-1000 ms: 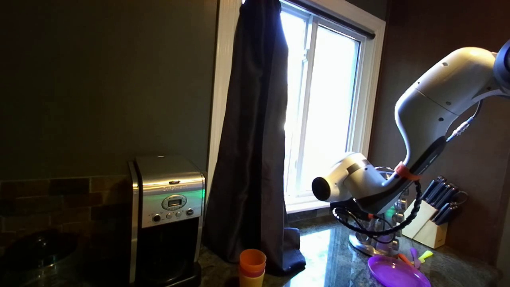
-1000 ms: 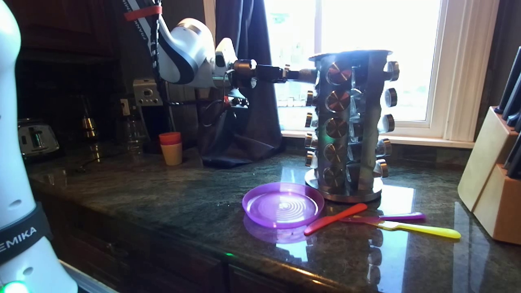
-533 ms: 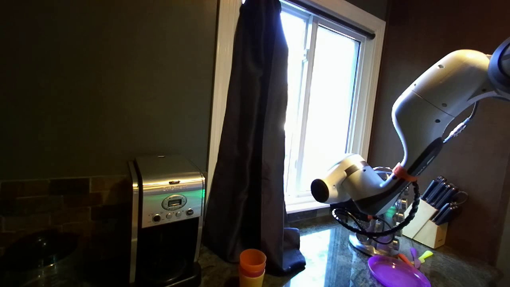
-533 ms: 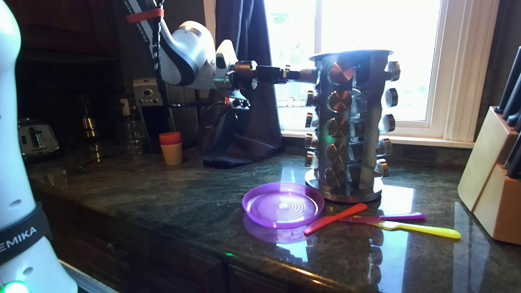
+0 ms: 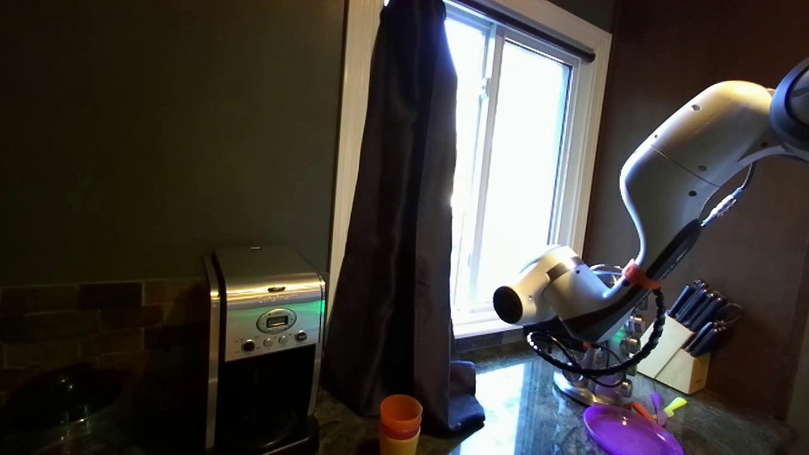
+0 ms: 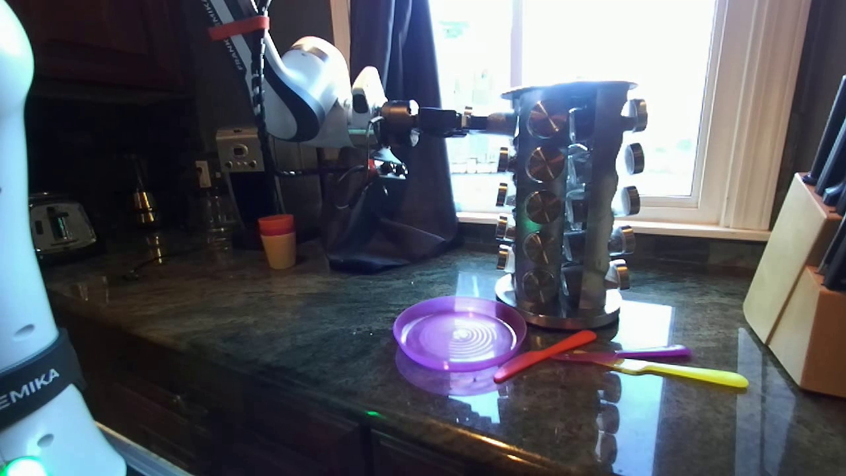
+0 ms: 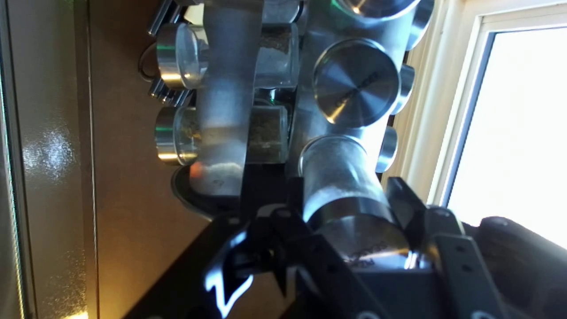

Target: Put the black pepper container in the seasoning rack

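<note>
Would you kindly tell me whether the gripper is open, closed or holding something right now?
Gripper: closed, holding a shiny-lidded jar at the seasoning rack.

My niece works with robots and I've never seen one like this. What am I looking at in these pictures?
The jointed white and black machine is a robot arm, with a gripping tool at its end. Two pictures come from cameras standing away from it; the close-up comes from a camera on its wrist. On the dark counter stand a seasoning rack, stacked cups, a coffee maker and a pale knife block; a purple plate and some bright utensils lie near the rack. In the wrist view, the tool appears to grip a clear jar with a shiny lid. The jar's far end looks to be inside the rack, while the lid end sticks out.
</note>
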Tool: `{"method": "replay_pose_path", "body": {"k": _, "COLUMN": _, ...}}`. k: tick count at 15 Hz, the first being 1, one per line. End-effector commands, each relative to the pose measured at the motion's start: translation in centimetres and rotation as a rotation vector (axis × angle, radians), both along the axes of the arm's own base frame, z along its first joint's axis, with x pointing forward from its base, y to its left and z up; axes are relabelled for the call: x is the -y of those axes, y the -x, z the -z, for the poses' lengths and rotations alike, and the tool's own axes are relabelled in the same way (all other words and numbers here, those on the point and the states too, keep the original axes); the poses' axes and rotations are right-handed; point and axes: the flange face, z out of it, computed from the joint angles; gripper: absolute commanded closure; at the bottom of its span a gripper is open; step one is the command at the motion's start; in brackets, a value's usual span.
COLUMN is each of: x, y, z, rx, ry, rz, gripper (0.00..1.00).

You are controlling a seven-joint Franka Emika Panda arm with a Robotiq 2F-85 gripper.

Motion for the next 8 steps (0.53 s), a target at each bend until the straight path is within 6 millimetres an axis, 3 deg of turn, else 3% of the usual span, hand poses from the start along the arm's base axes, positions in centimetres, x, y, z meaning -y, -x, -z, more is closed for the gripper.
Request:
{"method": "replay_pose_path", "body": {"k": 1, "x": 0.63, "y": -0.14, "z": 0.20, "rx": 0.012, "ry": -0.010, "rz": -0.020, "gripper": 0.76}}
{"method": "replay_pose_path", "body": {"k": 8, "x": 1.11, "y": -0.15, "z": 0.47, "rx": 0.002, "ry": -0.058, "rz": -0.024, "gripper": 0.76}}
